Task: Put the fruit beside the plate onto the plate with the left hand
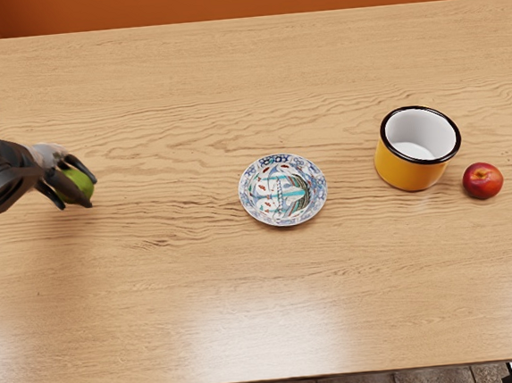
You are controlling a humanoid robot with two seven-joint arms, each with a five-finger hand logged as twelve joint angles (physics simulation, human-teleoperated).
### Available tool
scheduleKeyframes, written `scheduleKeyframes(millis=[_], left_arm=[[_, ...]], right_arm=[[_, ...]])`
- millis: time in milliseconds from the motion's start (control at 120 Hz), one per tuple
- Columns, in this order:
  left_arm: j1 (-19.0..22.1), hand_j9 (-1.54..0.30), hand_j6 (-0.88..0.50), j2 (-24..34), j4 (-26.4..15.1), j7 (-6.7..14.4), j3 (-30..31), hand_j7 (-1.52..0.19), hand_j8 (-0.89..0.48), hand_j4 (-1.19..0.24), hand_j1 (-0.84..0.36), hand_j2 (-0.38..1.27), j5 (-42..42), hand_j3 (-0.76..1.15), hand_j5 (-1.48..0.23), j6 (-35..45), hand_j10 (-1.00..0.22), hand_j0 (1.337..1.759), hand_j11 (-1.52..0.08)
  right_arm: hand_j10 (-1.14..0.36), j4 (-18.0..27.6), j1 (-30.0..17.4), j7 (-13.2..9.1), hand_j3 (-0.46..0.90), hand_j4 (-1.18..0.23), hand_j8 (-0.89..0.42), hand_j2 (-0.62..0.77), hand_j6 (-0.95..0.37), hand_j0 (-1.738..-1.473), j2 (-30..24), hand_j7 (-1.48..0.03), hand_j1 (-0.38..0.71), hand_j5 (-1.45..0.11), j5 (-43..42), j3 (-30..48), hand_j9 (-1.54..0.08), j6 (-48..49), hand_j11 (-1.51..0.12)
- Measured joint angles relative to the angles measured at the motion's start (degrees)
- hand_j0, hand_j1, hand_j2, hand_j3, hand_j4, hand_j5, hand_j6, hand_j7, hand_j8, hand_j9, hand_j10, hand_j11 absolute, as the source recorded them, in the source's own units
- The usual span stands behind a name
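Gripping a small green fruit (pixel 78 181), the left hand (pixel 50 178) sat at the far left edge of the table (pixel 160 325), its dark fingers (pixel 86 173) curled round the fruit so that only a patch of green showed between them. Whether the fruit rested on the wood or hung just clear of it could not be told from the head view. The patterned plate (pixel 283 189) lay well apart to the right, near the middle of the table, with nothing on it. Farther right stood a yellow mug (pixel 416 148) with a red apple (pixel 483 181) just beside it; the right hand was out of view

The main risk looked to be the carry. A round, smooth fruit, in a grasp whose firmness could not be judged, might roll out if the arm swung quickly or the wrist tipped on the long way across. A dropped fruit would likely roll on the bare wood, perhaps off the near edge. At the plate the danger seemed twofold: coming in too low could let the knuckles knock the rim and shove the plate, while letting go too high could make the fruit bounce over the shallow rim and out. Opening the fingers off centre would probably do the same, since the plate looked small against the hand
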Motion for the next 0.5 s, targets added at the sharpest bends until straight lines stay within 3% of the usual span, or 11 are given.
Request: scheduleKeyframes(millis=[58,158,333,500], left_arm=[[2.47,-1.18,-0.14,-0.14,0.21,0.79,-5.85,-1.14,-0.18,-0.55,-0.43,0.16,0.12,0.00,-1.12,0.00,-0.91,1.632,-1.20],[6.14,-1.19,-0.16,-1.38,0.52,1.38,-14.62,-1.14,-0.19,-0.57,-0.40,0.12,0.34,0.00,-1.12,-0.03,-0.94,1.631,-1.21],[6.29,-1.19,-0.17,-4.32,0.86,1.69,-24.04,-1.15,-0.18,-0.58,-0.40,0.11,0.36,0.00,-1.15,-0.13,-0.93,1.632,-1.22],[6.66,-1.18,-0.16,-7.41,0.90,1.73,-29.02,-1.17,-0.18,-0.56,-0.41,0.13,0.20,0.00,-1.20,-0.20,-0.92,1.633,-1.21]], right_arm=[[0.00,0.00,0.00,0.00,0.00,0.00,0.00,0.00,0.00,-1.658,0.00,0.00,-0.35,0.00,0.00,0.00,0.00,0.00,0.00],[0.00,0.00,0.00,0.00,0.00,0.00,0.00,0.00,0.00,-1.658,0.00,0.00,-0.35,0.00,0.00,0.00,0.00,0.00,0.00],[0.00,0.00,0.00,0.00,0.00,0.00,0.00,0.00,0.00,-1.658,0.00,0.00,-0.35,0.00,0.00,0.00,0.00,0.00,0.00],[0.00,0.00,0.00,0.00,0.00,0.00,0.00,0.00,0.00,-1.658,0.00,0.00,-0.35,0.00,0.00,0.00,0.00,0.00,0.00]])
